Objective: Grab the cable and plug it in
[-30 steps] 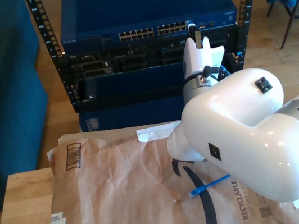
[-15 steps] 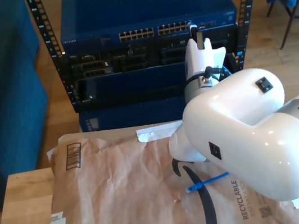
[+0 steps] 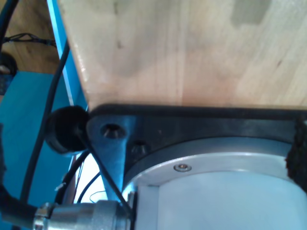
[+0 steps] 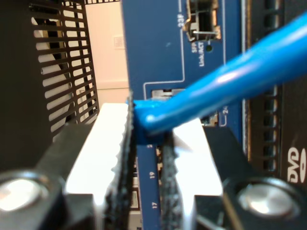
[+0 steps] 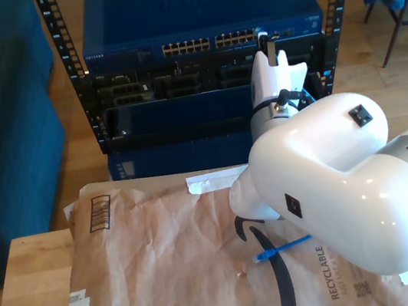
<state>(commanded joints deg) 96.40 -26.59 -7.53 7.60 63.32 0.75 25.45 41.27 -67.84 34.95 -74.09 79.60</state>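
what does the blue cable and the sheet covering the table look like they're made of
The cable looks like glossy plastic-jacketed wire: smooth, with a bright sheen. The sheet looks like matte brown kraft paper: creased, printed "RECYCLABLE". My second gripper is clamped on the cable.

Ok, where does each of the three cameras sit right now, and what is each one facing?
Exterior view: high and off the arms, facing the network switch across brown paper; a white arm in front.
First wrist view: close over the wooden tabletop and my own mount.
Second wrist view: along my second gripper, shut on the cable, at the switch ports.
Shared by exterior and second wrist views: switch, cable.
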